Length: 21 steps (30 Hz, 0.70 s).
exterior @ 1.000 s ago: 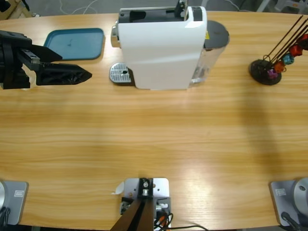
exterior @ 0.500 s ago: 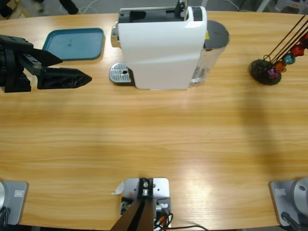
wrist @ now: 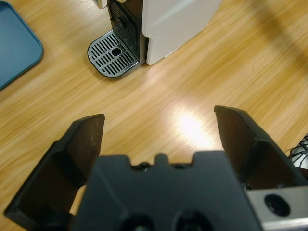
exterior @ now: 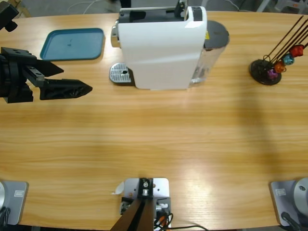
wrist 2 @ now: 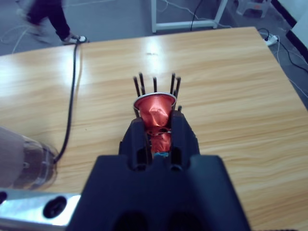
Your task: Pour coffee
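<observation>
Here, high view: your left gripper (exterior: 76, 80) hangs spread and empty at the left edge, the coffee machine (exterior: 161, 48) top centre. Its drip tray (exterior: 120, 73) is bare, and no coffee shows in any view. Brewing now would likely flood it.

Left wrist view: glare on the wooden table (wrist: 192, 86).

Right wrist view: your right gripper (wrist 2: 159, 130) grips a red capsule (wrist 2: 154, 108). Upper left: grey floor, a cable (wrist 2: 73, 96), a person's legs (wrist 2: 50, 17).

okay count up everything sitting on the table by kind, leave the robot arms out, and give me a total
Coffee machine: 1
Blue tray: 1
Capsule holder of black wire stems: 1
Coloured capsules on the stems, counted in the high view: 4 (red, teal, orange, pink)
Total: 7
</observation>
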Each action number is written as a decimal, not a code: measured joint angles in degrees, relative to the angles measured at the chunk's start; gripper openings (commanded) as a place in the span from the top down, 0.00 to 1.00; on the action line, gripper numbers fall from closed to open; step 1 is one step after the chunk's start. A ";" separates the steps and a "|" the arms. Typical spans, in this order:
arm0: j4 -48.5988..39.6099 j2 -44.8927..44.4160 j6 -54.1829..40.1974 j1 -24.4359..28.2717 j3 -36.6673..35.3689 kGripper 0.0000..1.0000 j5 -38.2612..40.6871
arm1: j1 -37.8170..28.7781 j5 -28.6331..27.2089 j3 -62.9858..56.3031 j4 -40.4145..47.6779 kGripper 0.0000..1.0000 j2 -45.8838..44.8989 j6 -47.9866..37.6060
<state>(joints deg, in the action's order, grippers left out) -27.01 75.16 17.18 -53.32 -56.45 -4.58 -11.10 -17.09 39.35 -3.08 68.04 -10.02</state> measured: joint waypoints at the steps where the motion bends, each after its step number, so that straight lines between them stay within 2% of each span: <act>1: 0.00 -0.01 0.00 0.00 0.00 0.01 0.00 | -0.07 -0.08 0.28 -0.50 1.00 -0.50 0.00; 6: 0.00 -0.32 0.00 -0.03 0.00 0.01 0.00 | -1.68 -1.20 1.64 -4.93 1.00 -3.74 0.04; 9: 0.00 -0.78 0.00 -0.05 0.01 0.01 -0.06 | -5.78 -0.62 3.60 -7.35 1.00 -6.22 1.75; 11: 0.00 -1.44 0.00 -0.05 0.06 0.01 -0.25 | -10.34 2.55 4.77 -8.30 1.00 -7.20 4.67; 16: -1.35 -4.29 -2.54 -0.05 1.57 0.01 -0.64 | -23.14 14.09 7.38 -9.19 1.00 -6.35 18.84; 21: -6.18 -8.83 -7.54 3.59 2.99 0.01 -1.14 | -33.61 19.93 14.39 -9.64 1.00 1.41 27.83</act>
<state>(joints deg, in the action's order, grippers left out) -33.19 66.33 9.64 -49.73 -53.46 -5.73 -44.71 2.84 53.74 -12.73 69.45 17.82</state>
